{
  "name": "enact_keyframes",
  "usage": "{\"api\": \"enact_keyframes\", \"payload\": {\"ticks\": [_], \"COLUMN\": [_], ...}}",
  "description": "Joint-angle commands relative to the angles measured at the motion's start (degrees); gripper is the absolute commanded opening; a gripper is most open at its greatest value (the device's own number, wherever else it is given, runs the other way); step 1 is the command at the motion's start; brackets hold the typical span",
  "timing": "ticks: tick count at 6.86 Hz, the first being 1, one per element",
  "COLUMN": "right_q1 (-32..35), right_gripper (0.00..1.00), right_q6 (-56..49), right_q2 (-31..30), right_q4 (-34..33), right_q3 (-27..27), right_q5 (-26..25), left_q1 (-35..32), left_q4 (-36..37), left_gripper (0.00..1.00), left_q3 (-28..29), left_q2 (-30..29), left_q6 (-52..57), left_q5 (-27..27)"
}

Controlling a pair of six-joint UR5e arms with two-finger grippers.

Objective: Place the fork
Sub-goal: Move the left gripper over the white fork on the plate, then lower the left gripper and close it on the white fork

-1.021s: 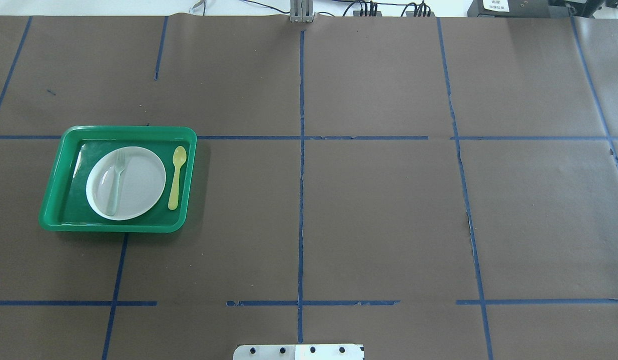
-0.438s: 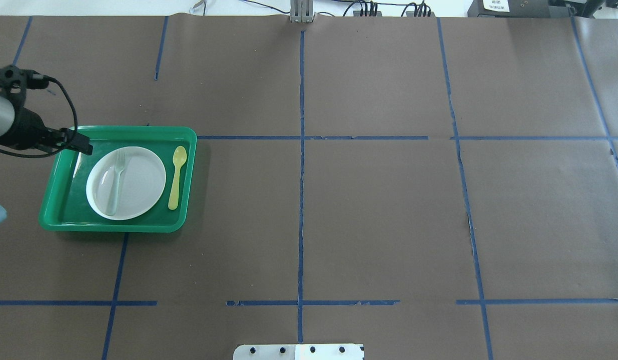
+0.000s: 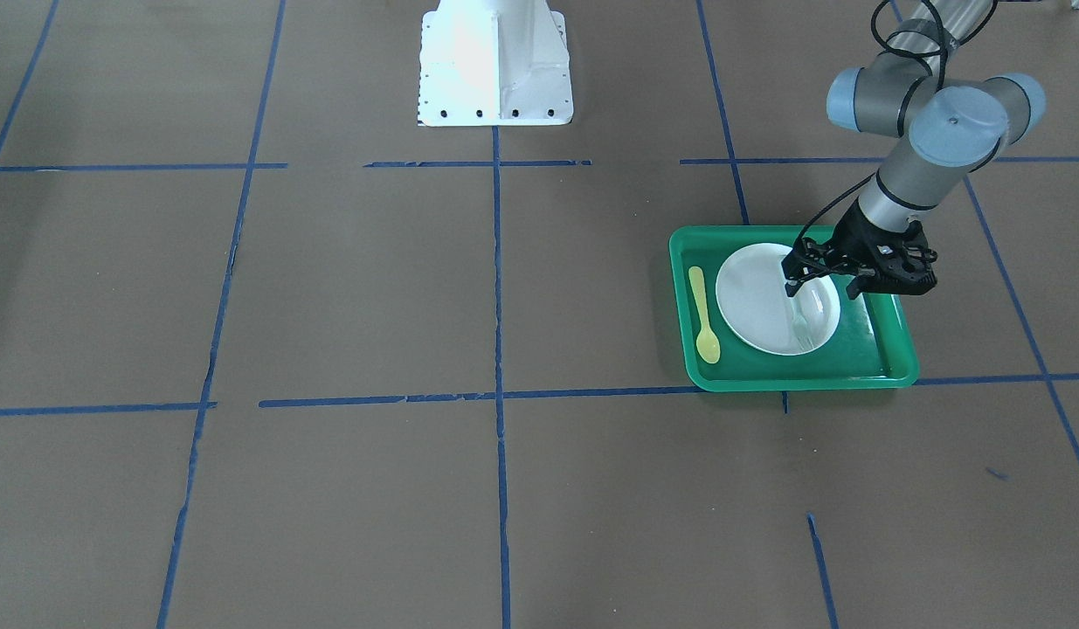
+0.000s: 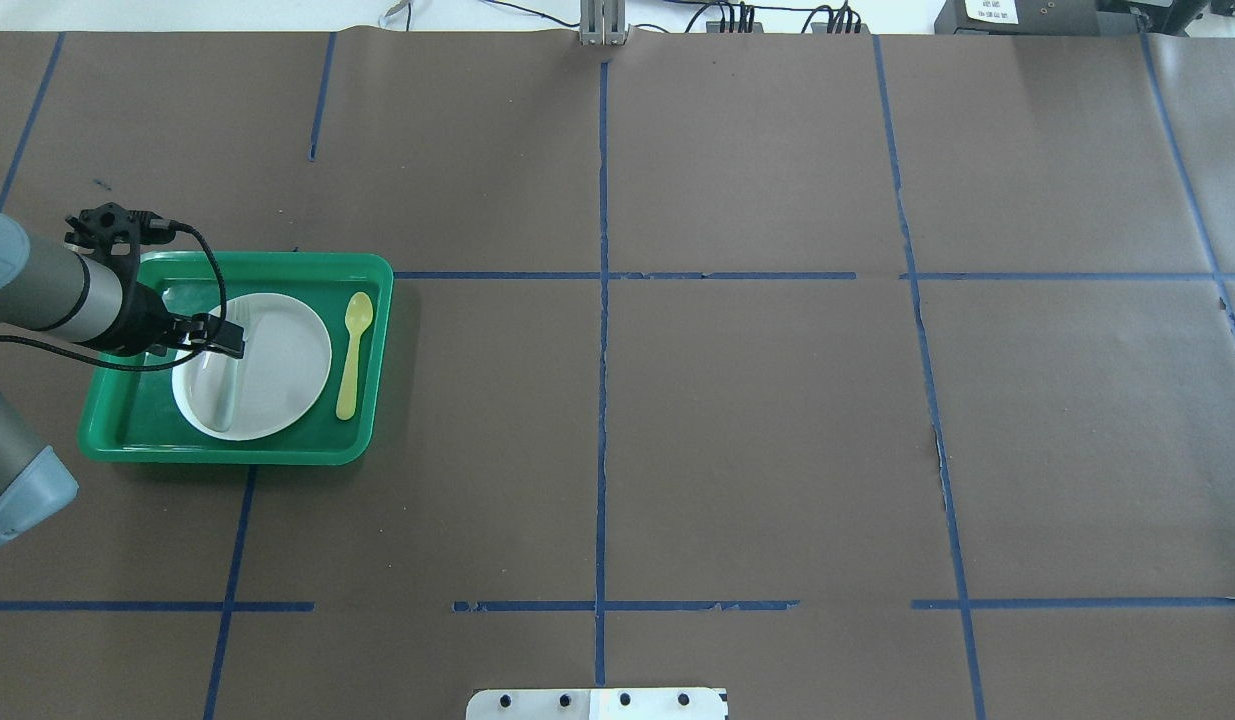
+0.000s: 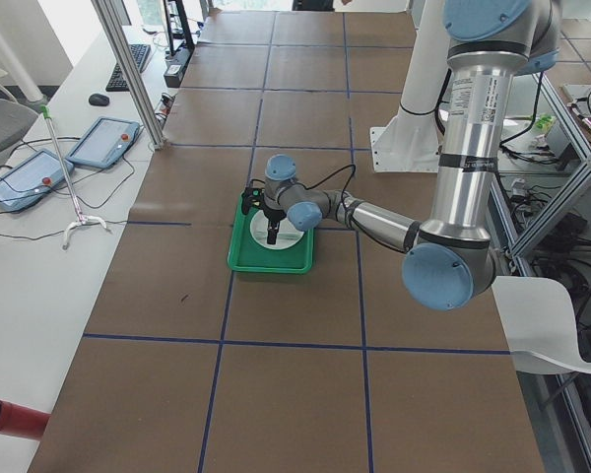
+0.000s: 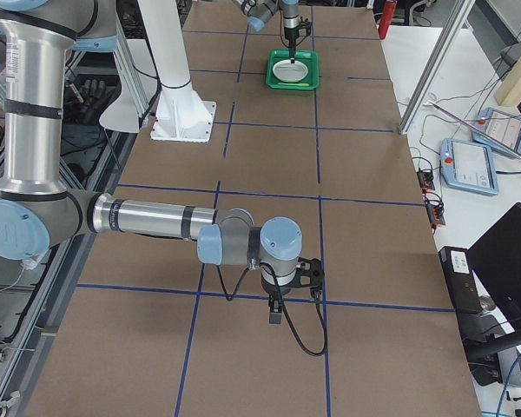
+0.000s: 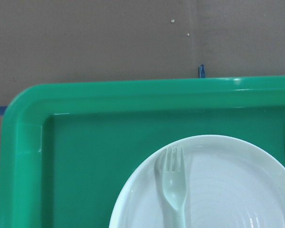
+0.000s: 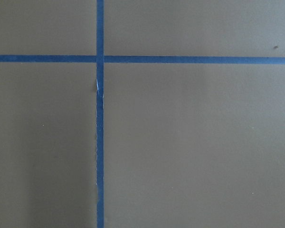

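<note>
From the front, your left gripper [image 3: 820, 286] hangs wrist-down over the white plate [image 3: 757, 306] in the green tray [image 3: 801, 383]. Its jaws look apart, with nothing between them. The fork [image 3: 802, 323] lies flat on the plate, on the half away from the yellow spoon [image 3: 704, 319], which rests on the tray floor just beside the plate. That spacing should let you take the fork without disturbing the spoon

From overhead, the left gripper [image 4: 217, 340] hides the fork's neck. The fork [image 4: 223, 398] shows its tine tips and its handle, running back toward the robot, so the fingers would have to close across it

From the table's left end, the near arm reaches low over the tray and the left gripper [image 5: 272, 229] is too small to read

From the right end, the right gripper [image 6: 276, 311] points down at bare table paper [image 6: 373, 261], well apart from the tray. You cannot tell whether it is apart or together. It looks parked there to leave the other arm room

The left wrist camera looks straight down on the fork [image 7: 173, 183], tines toward the tray's far rim, which suggests the gripper is lined up for a pick

The right wrist camera shows only table paper and blue tape [image 8: 100, 142]
</note>
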Motion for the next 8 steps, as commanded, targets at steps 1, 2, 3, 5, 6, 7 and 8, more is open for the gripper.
{"api": "enact_keyframes", "payload": {"ticks": [1,2,3,5,6,7,8], "right_q1": [0.00,0.00,0.00,0.00,0.00,0.00,0.00], "right_gripper": [1.00,1.00,1.00,1.00,1.00,1.00,1.00], "right_q6": [0.02,-0.07,0.02,0.02,0.02,-0.07,0.02], "right_q2": [0.00,0.00,0.00,0.00,0.00,0.00,0.00], "right_q4": [0.09,0.00,0.00,0.00,0.00,0.00,0.09], "right_q3": [0.00,0.00,0.00,0.00,0.00,0.00,0.00], "right_q5": [0.04,-0.05,-0.05,-0.05,-0.05,-0.05,0.04], "left_q1": [2.43,2.96,3.31,3.66,3.66,3.58,3.58], "left_q4": [-0.14,-0.14,-0.14,-0.06,-0.06,-0.06,0.12], "left_gripper": [0.96,0.96,0.96,0.79,0.67,0.47,0.18], "left_q3": [0.56,0.56,0.56,0.65,0.74,0.74,0.56], "left_q2": [0.00,-0.08,-0.09,-0.09,0.00,0.00,0.00], "left_q6": [-0.58,-0.58,-0.58,-0.76,-0.76,-0.76,-0.67], "left_q5": [0.36,0.36,0.36,0.36,0.36,0.36,-0.08]}}
